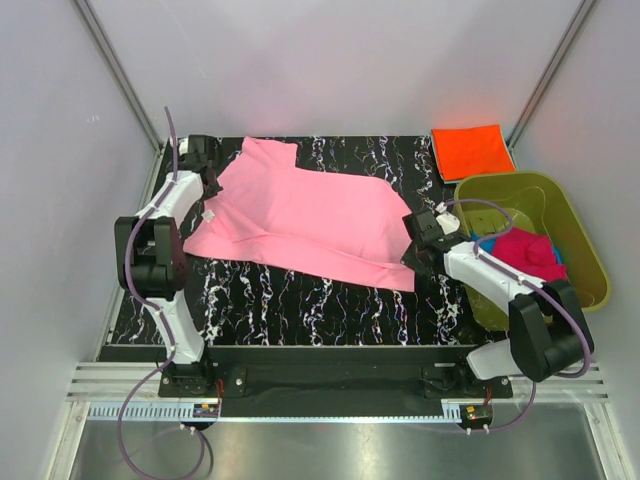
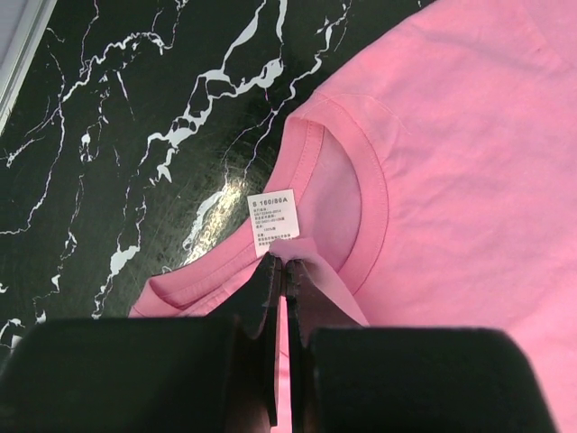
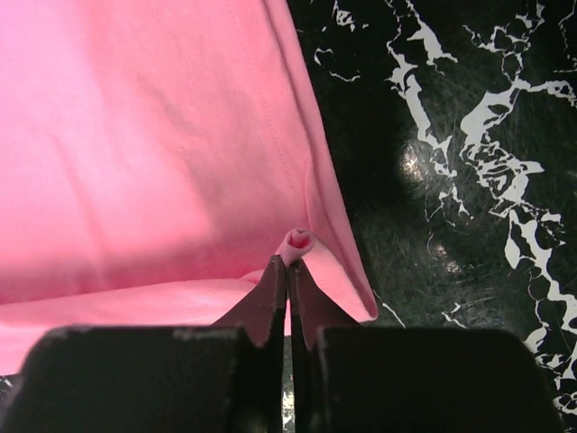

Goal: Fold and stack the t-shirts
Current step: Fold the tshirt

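Note:
The light pink t-shirt (image 1: 300, 215) lies spread across the black marbled table. My left gripper (image 1: 209, 185) is shut on a pinch of its fabric by the collar; the left wrist view shows the collar and white label (image 2: 273, 219) just ahead of my left gripper (image 2: 285, 263). My right gripper (image 1: 415, 245) is shut on a pinch of the shirt's right edge, seen in the right wrist view (image 3: 288, 262). The bright orange t-shirt (image 1: 472, 151) lies folded at the back right. The magenta t-shirt (image 1: 528, 252) sits in the tub, with blue fabric (image 1: 489, 243) showing beside it.
The olive-green plastic tub (image 1: 575, 230) stands at the table's right edge. Grey walls and metal posts close in the back and sides. A rail (image 1: 330, 400) runs along the near edge behind the arm bases.

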`<state>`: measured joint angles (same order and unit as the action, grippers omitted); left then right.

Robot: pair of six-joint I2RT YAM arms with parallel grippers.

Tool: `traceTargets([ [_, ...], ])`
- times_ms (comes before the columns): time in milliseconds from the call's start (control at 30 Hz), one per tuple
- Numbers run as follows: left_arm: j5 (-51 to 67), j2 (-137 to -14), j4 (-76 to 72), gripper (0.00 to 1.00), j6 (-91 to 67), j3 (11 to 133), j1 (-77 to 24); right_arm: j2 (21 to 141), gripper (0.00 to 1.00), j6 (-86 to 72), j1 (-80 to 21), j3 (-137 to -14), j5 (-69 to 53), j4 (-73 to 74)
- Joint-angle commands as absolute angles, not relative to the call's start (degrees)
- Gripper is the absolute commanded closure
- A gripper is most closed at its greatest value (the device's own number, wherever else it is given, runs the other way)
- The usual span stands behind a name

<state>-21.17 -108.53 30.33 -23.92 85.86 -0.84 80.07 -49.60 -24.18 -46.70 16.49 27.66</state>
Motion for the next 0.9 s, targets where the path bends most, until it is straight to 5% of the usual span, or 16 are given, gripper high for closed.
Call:
traceTargets([
  [0,-23.99,-109.86,28.39,1.00,-22.85,90.26,-0.53,81.21,1.00,-48.43,-24.43,-49.13,20.91,27.16],
  [167,-22.77,-111.01,28.56,1.00,-23.55,91.49,-0.53,82.18,0.96,-48.08,-24.43,-49.83,21.44,27.25],
  [300,-22.94,-110.57,29.18,0.99,-24.26,91.50,-0.53,82.18,0.81,-46.58,-24.43,-52.38,21.71,27.77],
  [467,-25.49,-109.42,30.06,0.86,-25.22,92.02,-0.53,79.81,0.63,-45.97,-24.52,-55.02,21.27,31.19],
  [633,-25.49,-108.29,31.55,0.82,-26.10,91.85,-0.53,76.29,0.61,-45.00,-24.43,-54.84,19.08,32.25],
  [867,-25.58,-104.24,33.05,0.76,-27.68,89.21,-0.53,76.99,0.74,-43.33,-24.61,-53.53,9.69,30.50],
])
